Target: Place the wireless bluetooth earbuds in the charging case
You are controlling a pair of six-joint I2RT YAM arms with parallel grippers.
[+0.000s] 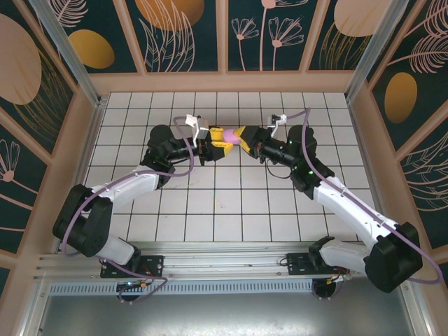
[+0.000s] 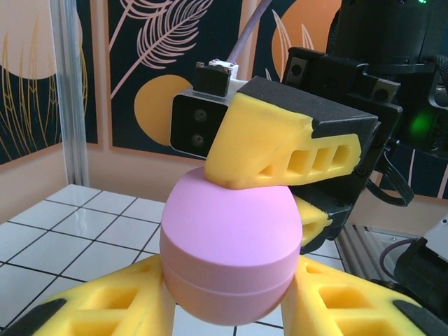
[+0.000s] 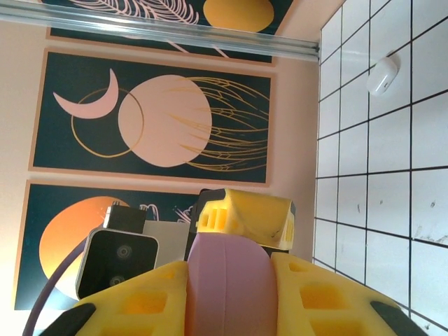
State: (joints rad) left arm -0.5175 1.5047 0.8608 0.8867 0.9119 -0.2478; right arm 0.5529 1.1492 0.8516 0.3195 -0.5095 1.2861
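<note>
The left tool [image 2: 227,308] fills the bottom of the left wrist view, its two yellow fingers [image 2: 105,308] partly closed on either side of the pink charging case [image 2: 227,245]. The case is rounded, with a seam running round its lower part, and its lid is shut. Just beyond it, the right tool [image 2: 294,185] grips the same case from the far side, one yellow finger pressed on the top and the other tucked under the case at the right.

In the right wrist view the right tool [image 3: 231,301] stands at the bottom of the frame, its fingers likewise closed partway on the case [image 3: 227,280]. One finger of the left tool [image 3: 245,217] touches the case's far end. At the upper right of that frame a white earbud [image 3: 383,75] lies alone on a tile, well apart from both tools.

From the top camera the left tool [image 1: 218,149] and the right tool [image 1: 245,135] meet nose to nose above the middle of the white tiled desk [image 1: 210,210], in the upper half of the frame. The case [image 1: 229,133] is held between them, clear of the tiles. Dark panels with leaf patterns [image 1: 182,31] close off the far side.
</note>
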